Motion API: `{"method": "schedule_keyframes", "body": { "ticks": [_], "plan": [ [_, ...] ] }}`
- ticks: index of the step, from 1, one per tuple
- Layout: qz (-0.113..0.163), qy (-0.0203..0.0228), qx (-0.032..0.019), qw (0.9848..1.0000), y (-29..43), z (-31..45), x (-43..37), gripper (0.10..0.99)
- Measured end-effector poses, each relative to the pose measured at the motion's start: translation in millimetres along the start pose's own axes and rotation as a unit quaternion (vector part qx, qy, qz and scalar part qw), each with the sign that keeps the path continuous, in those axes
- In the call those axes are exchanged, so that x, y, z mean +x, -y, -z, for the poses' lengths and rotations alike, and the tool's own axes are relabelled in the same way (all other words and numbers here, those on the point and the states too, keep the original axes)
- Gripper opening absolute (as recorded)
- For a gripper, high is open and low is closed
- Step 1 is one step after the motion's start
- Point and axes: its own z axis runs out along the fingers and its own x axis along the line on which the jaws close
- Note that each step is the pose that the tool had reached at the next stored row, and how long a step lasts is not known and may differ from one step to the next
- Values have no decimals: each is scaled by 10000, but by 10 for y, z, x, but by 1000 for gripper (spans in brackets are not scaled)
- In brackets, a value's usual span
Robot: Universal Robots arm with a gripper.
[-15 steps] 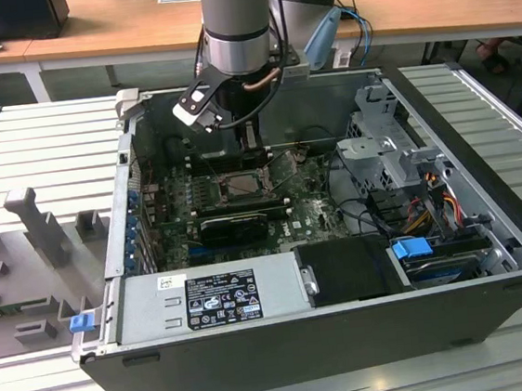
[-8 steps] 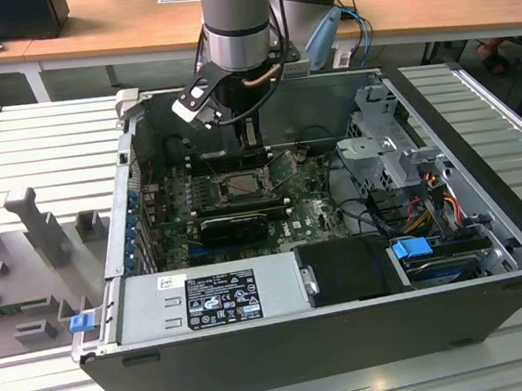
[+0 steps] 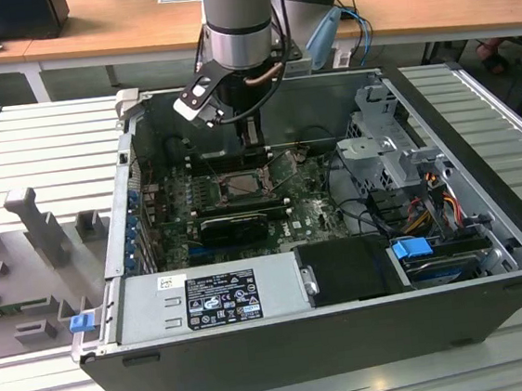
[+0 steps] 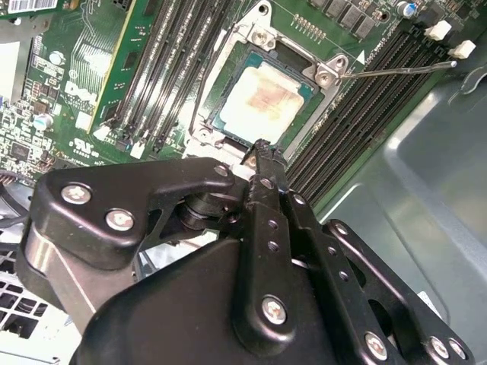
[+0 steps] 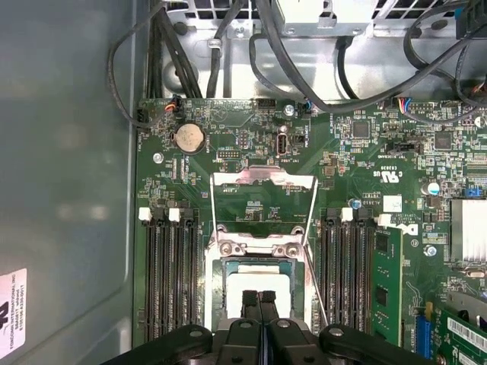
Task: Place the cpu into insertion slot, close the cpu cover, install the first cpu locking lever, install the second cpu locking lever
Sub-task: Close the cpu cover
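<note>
The cpu (image 4: 265,97) lies flat in the insertion slot (image 4: 221,125) on the green board, its pale top showing; it appears too in the first wrist view (image 5: 245,280). The cpu cover (image 5: 262,177) stands swung open beyond the slot, with board visible through its window. Two thin wire levers (image 5: 313,217) are raised off the slot, one sticking out sideways (image 4: 396,71). My gripper (image 5: 259,296) hangs just above the cpu's near edge with its black fingers (image 4: 261,163) shut together and nothing between them. In the exterior view the gripper (image 3: 253,138) sits over the slot (image 3: 241,186).
Long black memory slots (image 5: 171,274) flank the slot on both sides, with a green memory module (image 5: 384,281) in one. Cable bundles (image 5: 304,68) run beyond the board. The case wall (image 5: 68,152), power supply (image 3: 216,298) and drive cage (image 3: 387,154) box in the board.
</note>
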Motion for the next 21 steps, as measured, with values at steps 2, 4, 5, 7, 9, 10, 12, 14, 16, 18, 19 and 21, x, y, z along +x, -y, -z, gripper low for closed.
{"method": "schedule_keyframes", "body": {
  "ticks": [2, 4, 5, 7, 9, 10, 12, 14, 16, 18, 19, 21],
  "plan": [
    [1, -1, 0, 10000, -2, 8, 1, 106],
    [1, -1, -1, 10000, -3, 25, 1, 106],
    [1, -1, -1, 10000, -4, 33, 2, 106],
    [1, -1, 0, 10000, -22, 49, 2, 106],
    [0, -1, 0, 10000, -26, 91, 4, 106],
    [0, -1, 0, 10000, -26, 102, 5, 106],
    [1, -2, 1, 10000, -30, 121, 6, 106],
    [1, -2, 2, 10000, -66, 121, 5, 106],
    [1, -2, 3, 10000, -101, 120, 5, 106],
    [0, -1, 7, 10000, -155, 118, 4, 106],
    [0, -1, 9, 10000, -178, 117, 4, 106],
    [1, -1, 12, 10000, -214, 116, 4, 106]
  ]
}}
